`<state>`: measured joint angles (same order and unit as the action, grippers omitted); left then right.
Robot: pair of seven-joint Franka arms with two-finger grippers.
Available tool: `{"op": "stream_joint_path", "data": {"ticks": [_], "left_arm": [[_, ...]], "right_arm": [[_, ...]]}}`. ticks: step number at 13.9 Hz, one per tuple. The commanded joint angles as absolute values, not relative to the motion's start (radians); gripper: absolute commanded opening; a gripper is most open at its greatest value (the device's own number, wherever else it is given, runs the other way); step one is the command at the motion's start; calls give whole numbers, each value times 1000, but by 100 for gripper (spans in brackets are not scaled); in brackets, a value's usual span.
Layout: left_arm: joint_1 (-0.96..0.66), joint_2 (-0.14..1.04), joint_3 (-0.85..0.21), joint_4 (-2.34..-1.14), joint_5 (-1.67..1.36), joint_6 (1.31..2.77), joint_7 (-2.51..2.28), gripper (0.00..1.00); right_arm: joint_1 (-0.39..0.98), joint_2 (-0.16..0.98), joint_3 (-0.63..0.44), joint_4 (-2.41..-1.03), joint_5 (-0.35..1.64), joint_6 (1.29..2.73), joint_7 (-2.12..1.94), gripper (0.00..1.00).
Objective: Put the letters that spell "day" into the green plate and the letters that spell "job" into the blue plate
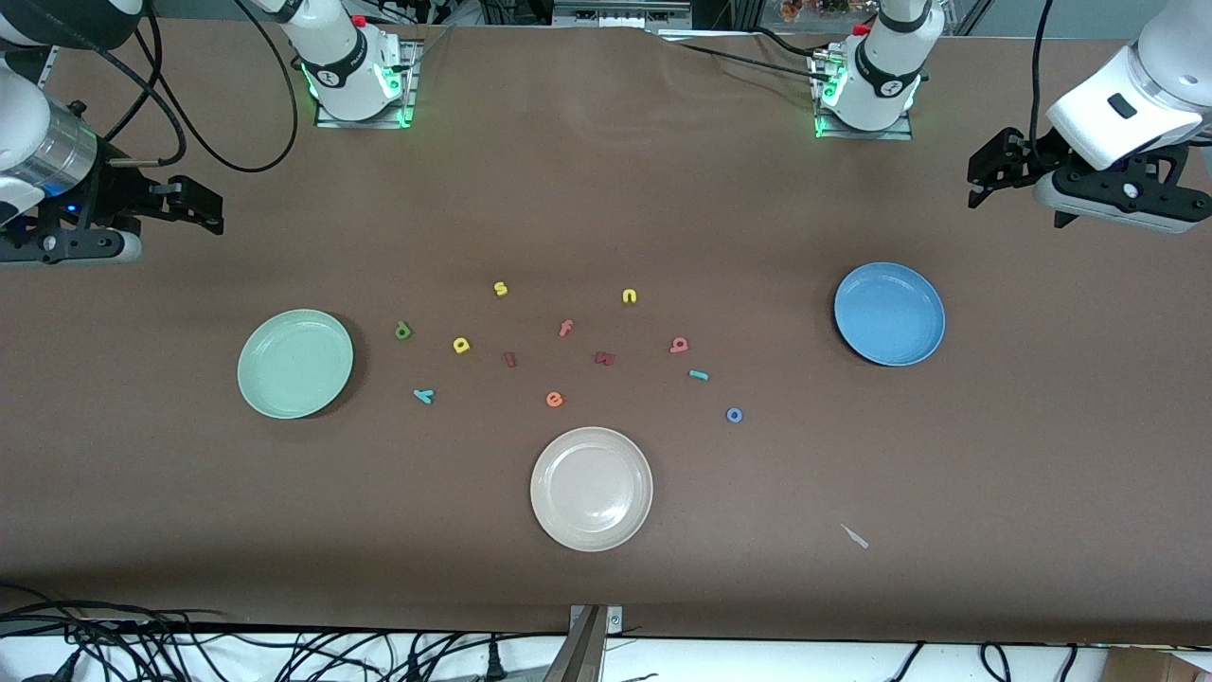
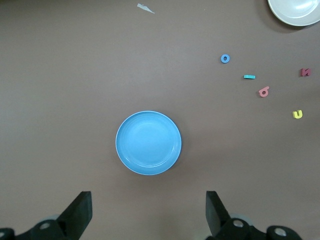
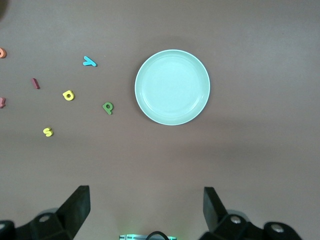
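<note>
**Nothing Picked Up Yet: How the First Letters Can Be Taken Well**

The brown table (image 1: 606,189) is the biggest thing, and everything else lies on it. Both task plates are seen bare. The green plate (image 1: 294,363) lies toward the right arm's end of the table, and the blue plate (image 1: 889,314) toward the left arm's end. A cream plate (image 1: 591,488) lies nearer the front camera, between them, and should be left alone.

The right gripper (image 1: 204,208) is held up over the table edge with its jaws spread wide and nothing in them. The left gripper (image 1: 985,180) is held the same way at its own end, wide open and bare.

The olive "d" (image 1: 403,331), yellow "a" (image 1: 461,345) and teal "y" (image 1: 423,396) lie near the green plate. The pink "b" (image 1: 680,345), teal "j" (image 1: 698,375) and blue "o" (image 1: 734,415) lie nearer the blue plate.

The letters are tiny and flat, so each should be pinched straight from above, low to the table. The nearest letter is best taken first by each arm. The yellow "s" (image 1: 500,289) and "n" (image 1: 629,296) must not be picked by mistake.
</note>
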<state>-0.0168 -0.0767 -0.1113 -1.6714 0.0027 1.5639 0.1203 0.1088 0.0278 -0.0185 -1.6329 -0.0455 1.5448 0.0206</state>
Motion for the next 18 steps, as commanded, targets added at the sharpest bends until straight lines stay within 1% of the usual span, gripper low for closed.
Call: {"op": "stream_joint_path", "data": {"ticks": [1,8,14,18], "left_arm": [[-21,-80,-107,-1674,8,1554,124,100],[-26,-80,-83,-1671,3,1517,95,100],[-77,-63,0,-1655,-5,1476,100,100],[-78,-58,2,-1655,-21,1474,95,100]], "right_arm": [[109,28,-18,-1623,-41,1529,21,100],[107,28,-18,-1623,-41,1529,21,100],[109,28,-18,-1623,-41,1529,21,100],[107,28,-18,-1623,-41,1529,23,100]]}}
